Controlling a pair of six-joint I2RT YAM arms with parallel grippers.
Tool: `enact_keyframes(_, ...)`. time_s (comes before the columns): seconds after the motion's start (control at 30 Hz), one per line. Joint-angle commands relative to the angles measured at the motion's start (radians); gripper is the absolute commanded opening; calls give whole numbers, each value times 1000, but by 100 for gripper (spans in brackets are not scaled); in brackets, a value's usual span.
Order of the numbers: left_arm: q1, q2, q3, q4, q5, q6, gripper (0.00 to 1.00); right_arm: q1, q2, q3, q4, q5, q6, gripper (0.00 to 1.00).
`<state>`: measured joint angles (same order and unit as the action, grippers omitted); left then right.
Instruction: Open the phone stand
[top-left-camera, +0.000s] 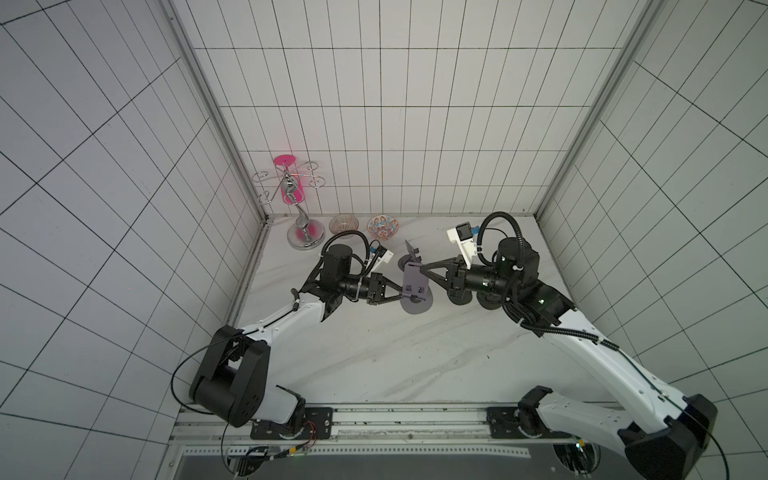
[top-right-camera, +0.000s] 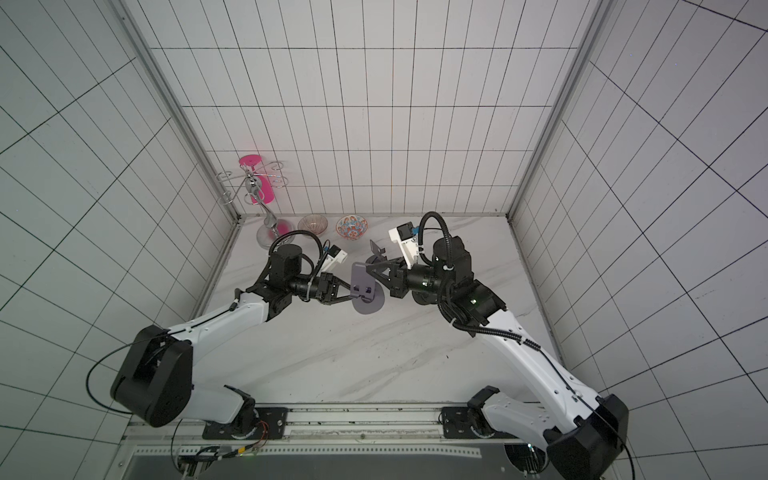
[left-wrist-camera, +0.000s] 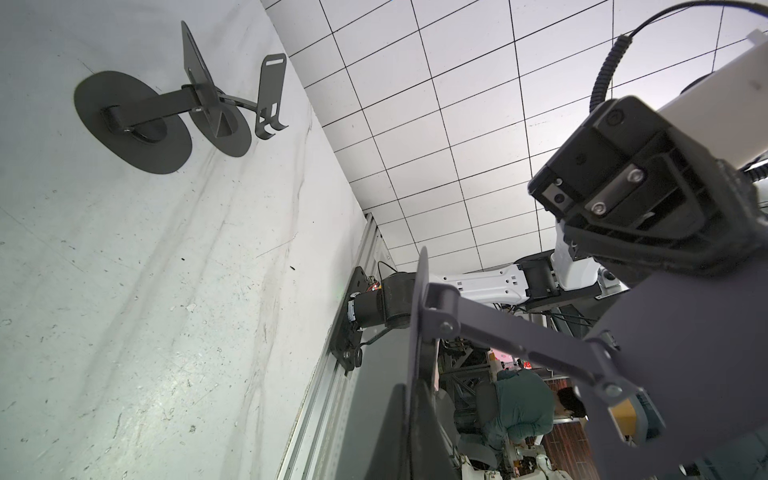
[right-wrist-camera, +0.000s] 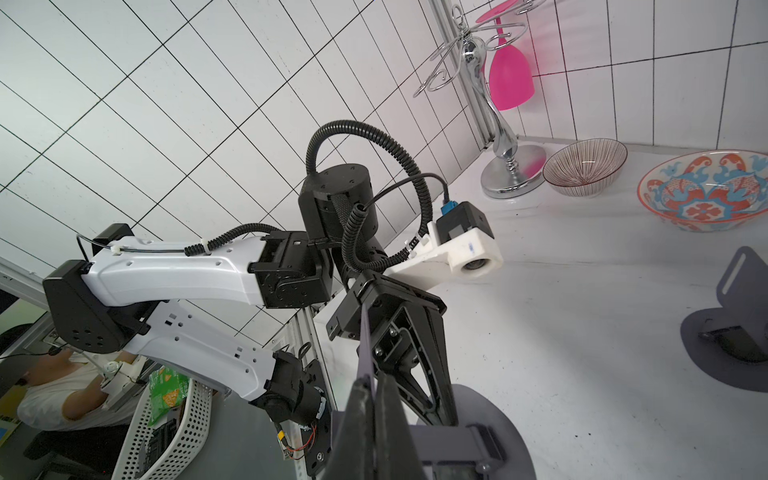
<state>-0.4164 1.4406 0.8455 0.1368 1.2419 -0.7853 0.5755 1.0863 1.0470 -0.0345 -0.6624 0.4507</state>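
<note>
the left fingers (top-left-camera: 398, 294) are clamped shut on the round base (top-left-camera: 417, 308) of the phone stand (top-left-camera: 415, 284), and the right fingers (top-left-camera: 426, 269) are pinched shut on an edge of its flat back plate (left-wrist-camera: 685, 353) — so the stand sits right between the two sets of fingers, gripped at both ends.

the step in hand looks like the unfolding itself. to do it well, i'd use the left fingers as the anchor, holding the base level. the right fingers should swing the plate in an arc about the hinge (left-wrist-camera: 444, 328) rather than pull straight away. a straight tug would likely drag the thin plate out of the pinch or twist the base. go slowly, since the joints may be stiff.

the stand is matt grey with a hint of purple: a thin oval base, a slim jointed arm (left-wrist-camera: 519, 338), and a plate with two small cut-outs. whether the base touches the worktop (top-left-camera: 395, 357) i can't tell. just beyond the right fingers a second stand (top-left-camera: 409, 255), darker, sits already unfolded — a fair picture of the end shape.
</note>
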Motion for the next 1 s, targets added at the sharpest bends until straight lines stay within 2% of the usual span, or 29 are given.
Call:
enact_keyframes(0.0, 7, 63, -57, -214, -102, 30, 0, -28, -100, 36, 269, 27, -21, 0)
enact_keyframes(0.1, 7, 104, -58, -189, -106, 31, 0, -28, -142, 20, 177, 46, -46, 0)
enact_keyframes(0.27, 1, 155, -28, -97, -116, -26, 0, -28, -187, -58, 132, 102, -67, 0)
enact_keyframes(0.37, -1, 182, 2, -89, -110, -22, 0, -28, -161, -63, 129, 89, -69, 16)
enact_keyframes(0.43, 0, 192, 16, -90, -105, -16, 0, -28, -141, -51, 122, 71, -67, 39)
enact_keyframes(0.57, -1, 192, 11, -49, -90, -30, 0, -28, -122, -40, 108, 52, -67, 59)
enact_keyframes(0.7, -1, 184, -20, 56, -85, -92, 0, -56, -140, -60, 40, 126, -65, 65)
enact_keyframes(0.83, -1, 191, -63, 190, -81, -146, 0, -117, -136, -102, -39, 104, -41, 68)
enact_keyframes(0.97, -1, 192, -112, 307, -69, -149, 0, -135, -139, -207, -5, 101, -5, 73)
